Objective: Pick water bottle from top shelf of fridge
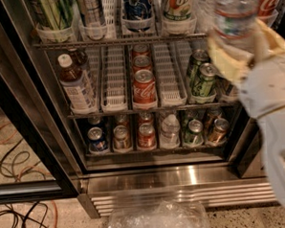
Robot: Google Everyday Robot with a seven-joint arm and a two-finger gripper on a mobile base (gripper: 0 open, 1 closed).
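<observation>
From where I stood, the pincer (242, 46) was at the fridge's (184, 178) upper right, pinching the water bottle (235, 10) low on its body. The bottle was upright, just off the top shelf (114, 41). Being full, it looked heavy and slick (thin ribbed walls would likely give), so a low, firm hold seemed wise.

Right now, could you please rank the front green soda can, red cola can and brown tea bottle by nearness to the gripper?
The gripper, upper right, is shut on the clear plastic water bottle.
1. Green metal soda can, right lane of the middle shelf, just below-left.
2. Red metal cola can, centre lane.
3. White-capped brown tea bottle, far left lane.
</observation>
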